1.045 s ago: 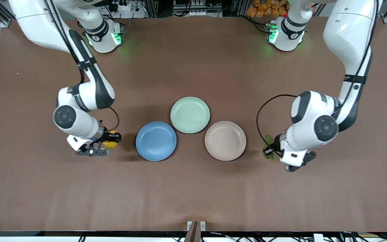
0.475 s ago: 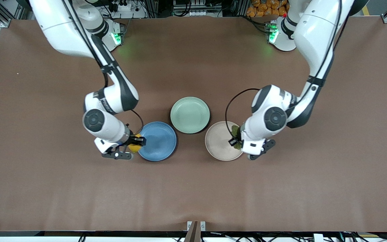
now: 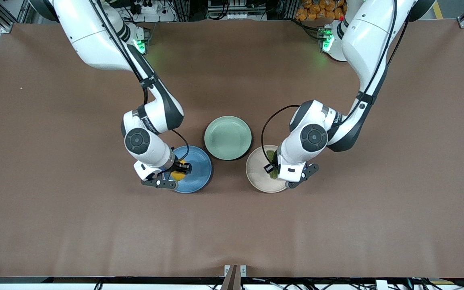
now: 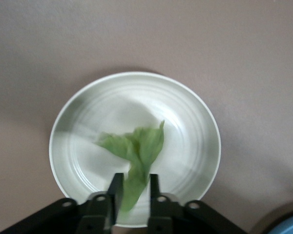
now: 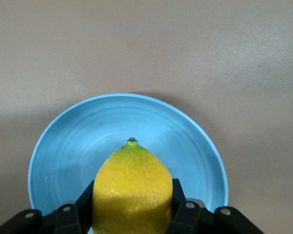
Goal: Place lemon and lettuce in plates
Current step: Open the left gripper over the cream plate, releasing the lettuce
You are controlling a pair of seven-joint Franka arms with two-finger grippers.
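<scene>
I see only the lemon still held, the lettuce being released: right gripper [image 3: 179, 172] clenches the oval yellow lemon [image 5: 132, 190] over the round blue plate [image 5: 63, 146]; left gripper [image 3: 273, 167] is opening to let go of the ruffled green lettuce leaf [image 4: 136, 151], apparently above the round beige-white plate [image 4: 195, 122].

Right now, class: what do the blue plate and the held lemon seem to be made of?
Blue plate: likely matte plastic or glazed ceramic; smooth, with faint concentric rings and a soft sheen.
Lemon, in the right claw: dimpled, slightly waxy rind with a green nub; real or plastic, hard to say.
</scene>
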